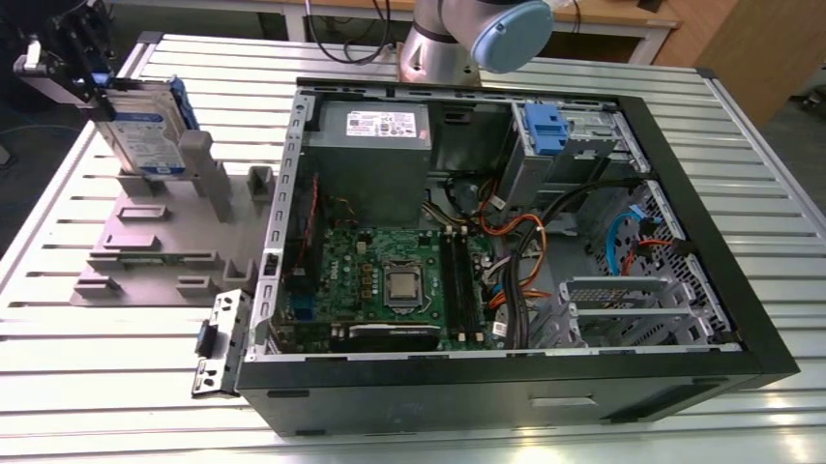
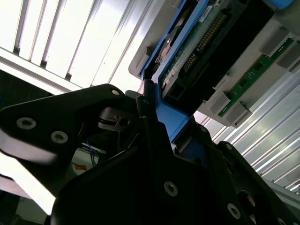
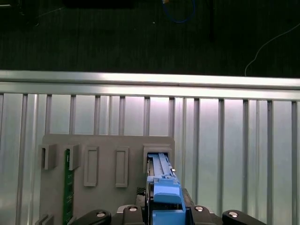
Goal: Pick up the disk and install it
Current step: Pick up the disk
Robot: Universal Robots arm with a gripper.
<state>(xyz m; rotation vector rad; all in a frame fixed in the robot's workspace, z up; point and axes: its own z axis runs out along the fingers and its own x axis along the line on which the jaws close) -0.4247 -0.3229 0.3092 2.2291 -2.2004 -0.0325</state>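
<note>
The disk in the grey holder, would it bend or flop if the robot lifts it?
Probably not: the disk looks like a flat metal box, so it should stay stiff. It stands on edge in the grey holder, so a sideways push might tip it. Its circuit board looks bare in the second wrist view, so knocks could hurt it.

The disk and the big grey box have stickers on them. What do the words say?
Label on the disk: print too small to read.
White sticker on the grey power-supply box: print too small to read.
Markings on the motherboard: too small to read.
No text can be quoted.
</note>
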